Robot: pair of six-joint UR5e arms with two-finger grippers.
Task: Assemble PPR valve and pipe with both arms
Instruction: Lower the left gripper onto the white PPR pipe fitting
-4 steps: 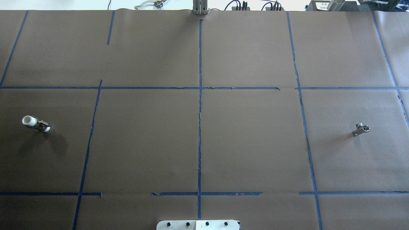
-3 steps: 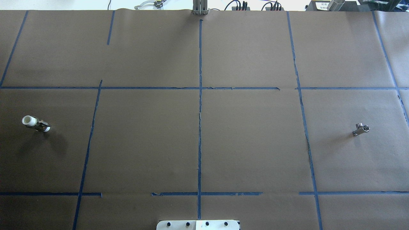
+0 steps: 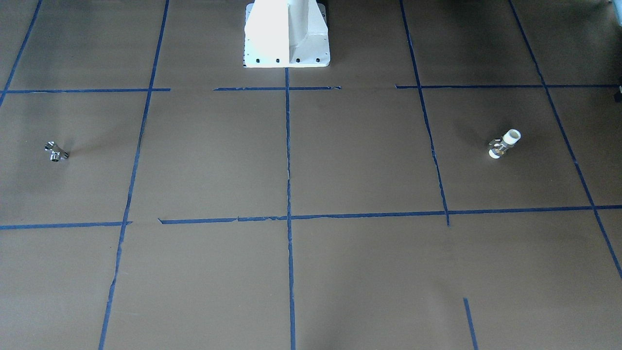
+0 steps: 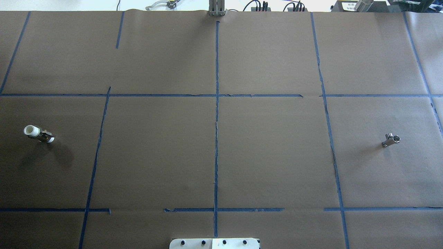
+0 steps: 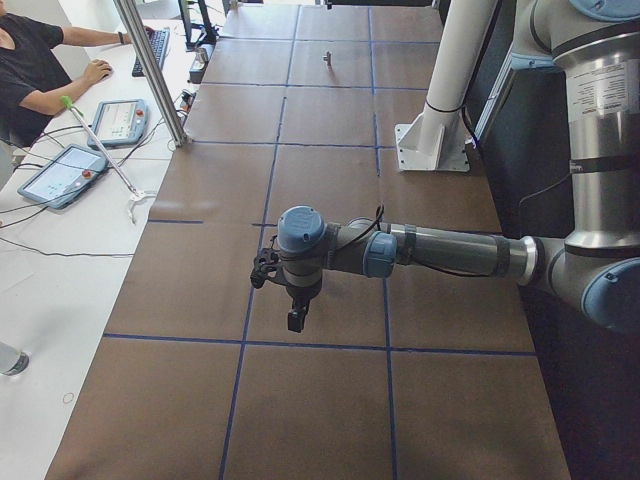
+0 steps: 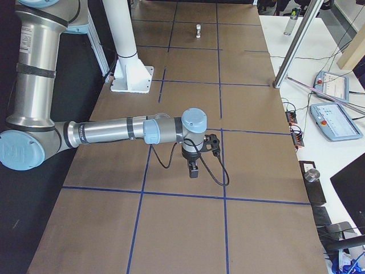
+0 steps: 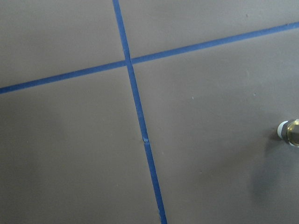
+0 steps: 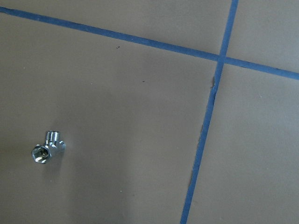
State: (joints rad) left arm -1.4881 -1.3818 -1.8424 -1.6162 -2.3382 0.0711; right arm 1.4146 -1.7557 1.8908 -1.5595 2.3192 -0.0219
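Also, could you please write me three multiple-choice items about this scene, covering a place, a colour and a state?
1. In the overhead view, where is the PPR valve? A far left; B centre; C far right.
2. What colour are the tape lines? A red; B blue; C yellow.
3. What state is the pipe in? A lifted; B lying loose on the table; C joined to the valve.
Answers: A, it sits by the left edge; B, every line is blue; B, it rests alone at far right.
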